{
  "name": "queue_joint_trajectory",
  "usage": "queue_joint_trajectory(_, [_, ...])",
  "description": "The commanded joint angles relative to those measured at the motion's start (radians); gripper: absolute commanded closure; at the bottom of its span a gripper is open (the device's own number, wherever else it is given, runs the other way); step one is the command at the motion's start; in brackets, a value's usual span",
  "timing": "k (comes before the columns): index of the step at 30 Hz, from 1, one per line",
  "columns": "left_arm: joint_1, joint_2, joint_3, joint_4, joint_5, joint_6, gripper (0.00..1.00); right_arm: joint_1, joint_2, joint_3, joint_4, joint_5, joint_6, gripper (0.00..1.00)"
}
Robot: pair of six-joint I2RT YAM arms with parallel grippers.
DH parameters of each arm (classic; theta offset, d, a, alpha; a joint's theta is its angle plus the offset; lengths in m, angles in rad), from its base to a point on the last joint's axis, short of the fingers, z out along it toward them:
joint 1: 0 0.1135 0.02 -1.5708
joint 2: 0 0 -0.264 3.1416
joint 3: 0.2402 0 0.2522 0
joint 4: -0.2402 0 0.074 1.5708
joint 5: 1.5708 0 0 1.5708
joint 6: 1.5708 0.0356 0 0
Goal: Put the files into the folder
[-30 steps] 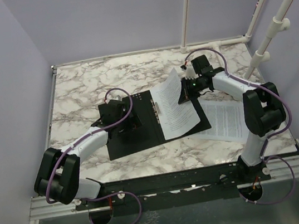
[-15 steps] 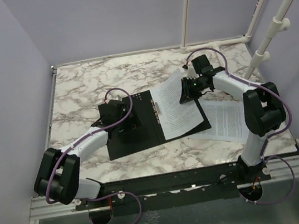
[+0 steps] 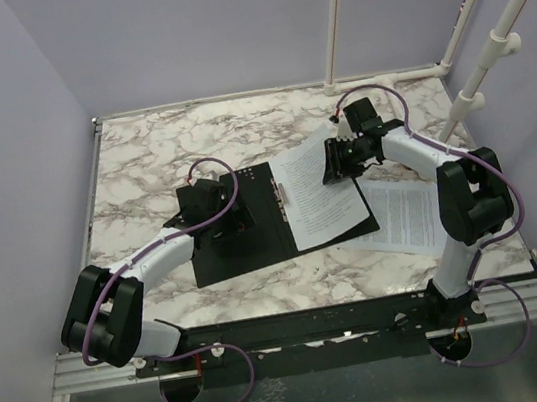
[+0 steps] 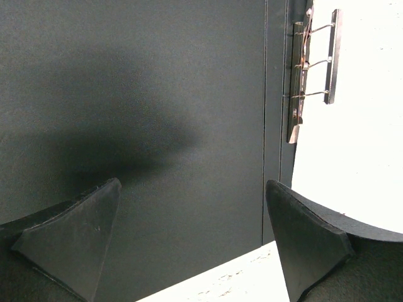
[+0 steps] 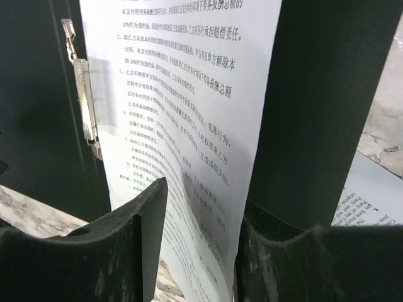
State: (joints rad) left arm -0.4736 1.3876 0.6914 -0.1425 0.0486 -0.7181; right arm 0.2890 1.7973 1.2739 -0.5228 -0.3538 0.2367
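The folder (image 3: 237,228) lies open on the marble table, black inner faces up, metal clip (image 4: 301,82) along its spine. One file (image 3: 319,198), a printed white sheet, rests on the folder's right half beside the clip (image 5: 85,100). A second file (image 3: 407,213) lies on the table to the right. My right gripper (image 3: 336,163) is at the first file's far right edge, open. In the right wrist view that sheet (image 5: 182,82) still passes loosely between the parted jaws of the right gripper (image 5: 203,195). My left gripper (image 4: 192,184) hovers open just above the folder's left half (image 4: 157,94), holding nothing.
White pipe posts (image 3: 332,19) stand at the table's back right corner. Purple walls close in the left and back. The second sheet's corner (image 5: 371,195) shows beside my right finger. The table's front edge (image 3: 294,303) runs just ahead of the arm bases.
My right gripper has opened from shut. The sheet's raised far edge has sunk flatter onto the folder. The left arm has not moved.
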Motion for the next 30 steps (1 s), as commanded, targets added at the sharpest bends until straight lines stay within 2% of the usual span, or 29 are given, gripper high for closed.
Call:
queue_joint_trajectory(1, [-0.007,-0.024,-0.011,0.012,0.014,0.002,0.01,0.007,-0.002,0.013,-0.029,0.076,0.013,0.53])
queue_joint_trajectory(10, [-0.007,-0.032,-0.013,0.011,0.009,0.002,0.01,0.007,-0.021,-0.001,-0.036,0.203,0.033,0.40])
queue_joint_trajectory(21, [-0.008,-0.038,-0.015,0.012,0.007,0.002,0.01,0.007,-0.049,-0.008,-0.040,0.310,0.052,0.31])
queue_joint_trajectory(27, [-0.008,-0.045,-0.016,0.012,0.004,0.002,0.01,0.007,-0.068,0.007,-0.043,0.414,0.070,0.22])
queue_joint_trajectory(30, [-0.008,-0.047,-0.016,0.011,0.003,0.003,0.01,0.006,-0.074,0.016,-0.031,0.451,0.081,0.12])
